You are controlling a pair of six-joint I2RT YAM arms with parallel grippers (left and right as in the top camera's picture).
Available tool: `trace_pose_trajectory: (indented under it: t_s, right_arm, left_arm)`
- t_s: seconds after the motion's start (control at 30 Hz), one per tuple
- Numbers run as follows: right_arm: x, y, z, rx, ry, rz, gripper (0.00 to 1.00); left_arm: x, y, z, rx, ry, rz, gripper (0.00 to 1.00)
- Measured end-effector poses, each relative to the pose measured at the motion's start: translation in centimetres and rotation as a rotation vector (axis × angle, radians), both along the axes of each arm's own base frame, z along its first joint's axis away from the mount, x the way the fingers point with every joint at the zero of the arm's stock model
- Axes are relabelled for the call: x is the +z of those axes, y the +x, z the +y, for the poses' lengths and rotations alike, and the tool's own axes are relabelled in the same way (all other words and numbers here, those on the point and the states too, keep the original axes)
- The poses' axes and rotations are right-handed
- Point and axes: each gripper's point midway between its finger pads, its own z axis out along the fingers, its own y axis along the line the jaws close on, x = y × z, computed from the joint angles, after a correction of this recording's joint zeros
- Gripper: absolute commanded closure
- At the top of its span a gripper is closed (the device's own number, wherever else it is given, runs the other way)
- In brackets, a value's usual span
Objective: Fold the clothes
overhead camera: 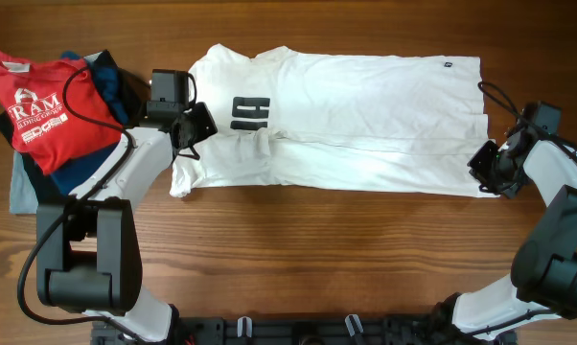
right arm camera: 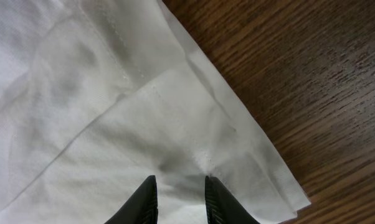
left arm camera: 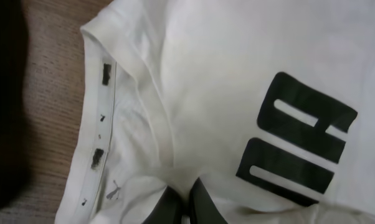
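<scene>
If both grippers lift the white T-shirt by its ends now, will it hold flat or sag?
The white T-shirt with black lettering will probably sag in the middle: it is thin cloth, creased and already layered. The hem layers near the right gripper look loose, so they may separate. It likely weighs little.

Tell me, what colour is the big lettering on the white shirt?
Black, on the white shirt; the lettering shows best in the left wrist view.

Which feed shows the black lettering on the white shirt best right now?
Left wrist: the lettering is in the right part of the frame, large and sharp. Overhead shows it partly covered by the fold and small, beside the left gripper. Right wrist shows only the shirt's hem corner, no lettering.
</scene>
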Motion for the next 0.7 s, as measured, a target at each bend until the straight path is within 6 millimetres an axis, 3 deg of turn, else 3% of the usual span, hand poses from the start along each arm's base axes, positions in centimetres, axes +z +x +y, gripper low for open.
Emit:
trace_pose_trajectory:
  t_s: [0.03,0.07,0.13,0.3,0.47,0.7]
  right_arm:
    - [0.0,0.0,0.0,0.000,0.000,0.000,0.74]
    - [0.0,0.0,0.0,0.000,0.000,0.000,0.74]
    - [0.0,0.0,0.0,0.000,-0.001,-0.002,0.74]
    - [0.0,0.1,-0.1,0.000,-0.002,-0.006,0.74]
    - [0.0,0.1,-0.1,0.000,-0.002,-0.006,0.74]
    - [0.0,0.1,-0.1,0.000,-0.002,-0.006,0.74]
  left_arm:
    - [-0.2,-0.5,0.1,-0.004,0.004,0.021,0.57]
    - [-0.6,-1.3,0.1,0.000,0.006,0.058,0.50]
    - [-1.4,-3.3,0.3,-0.002,0.016,0.151,0.41]
    - [-2.8,-9.1,0.9,0.001,0.038,0.394,0.38]
    - [-1.7,-10.0,1.0,0.001,0.039,0.404,0.37]
    - [2.6,-11.5,1.2,0.008,0.035,0.348,0.39]
